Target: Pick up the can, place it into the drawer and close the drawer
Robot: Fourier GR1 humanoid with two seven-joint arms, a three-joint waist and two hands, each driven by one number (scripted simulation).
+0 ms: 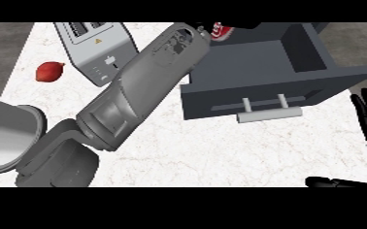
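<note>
Left hand (203, 29): fingers wrapped round the can (221, 31), over the drawer (251, 60)'s back edge.
Right hand (358, 107): beside the drawer, fingers straight.
Around: toaster (93, 48) and red fruit (50, 71) left of the drawer.

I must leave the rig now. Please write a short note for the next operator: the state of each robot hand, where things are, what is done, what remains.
Left robot hand: reached across to the far edge of the open drawer, at the red can; its fingers are mostly hidden, so the hold cannot be confirmed.
Right robot hand: at the right edge, only fingers show, holding nothing.
Done: drawer is open, can is above its back corner.
Left: set the can inside, release it, push the drawer shut by its handle.
</note>
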